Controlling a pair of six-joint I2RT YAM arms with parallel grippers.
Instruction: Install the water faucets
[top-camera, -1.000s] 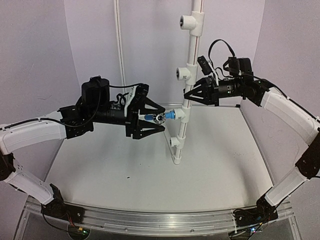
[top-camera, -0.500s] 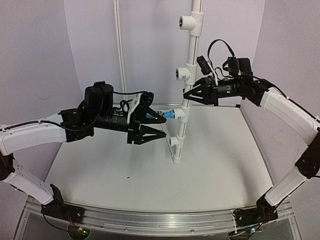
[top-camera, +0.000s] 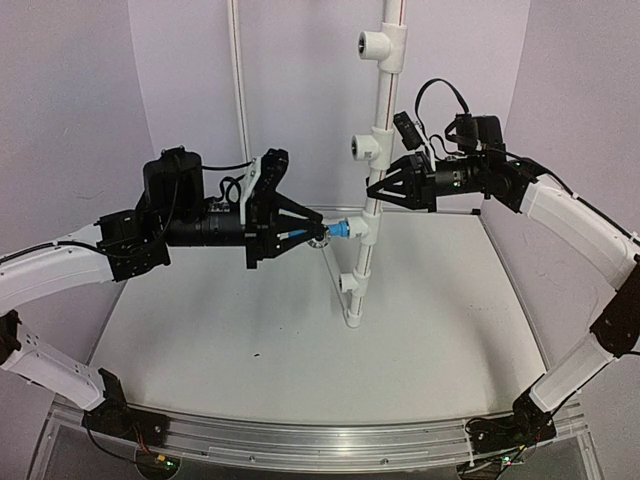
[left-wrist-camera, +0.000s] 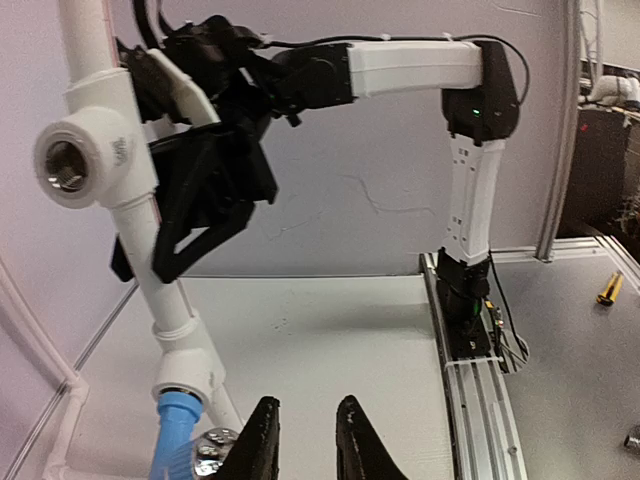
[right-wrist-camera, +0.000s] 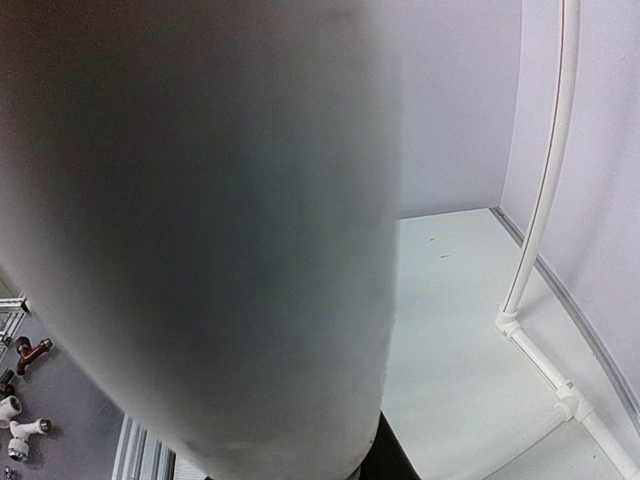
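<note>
My left gripper (left-wrist-camera: 305, 410) stands narrow just beside the blue tap (top-camera: 342, 230), which sits in a tee (top-camera: 362, 232) on the pipe (top-camera: 385, 110). Whether I grip it, I cannot tell. My right gripper (top-camera: 374, 190) clamps the pipe above.

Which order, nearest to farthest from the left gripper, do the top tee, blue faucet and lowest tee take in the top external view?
1. Blue faucet, right by the left gripper's tips.
2. Lowest tee, below and right.
3. Top tee, high on the white pipe.
</note>
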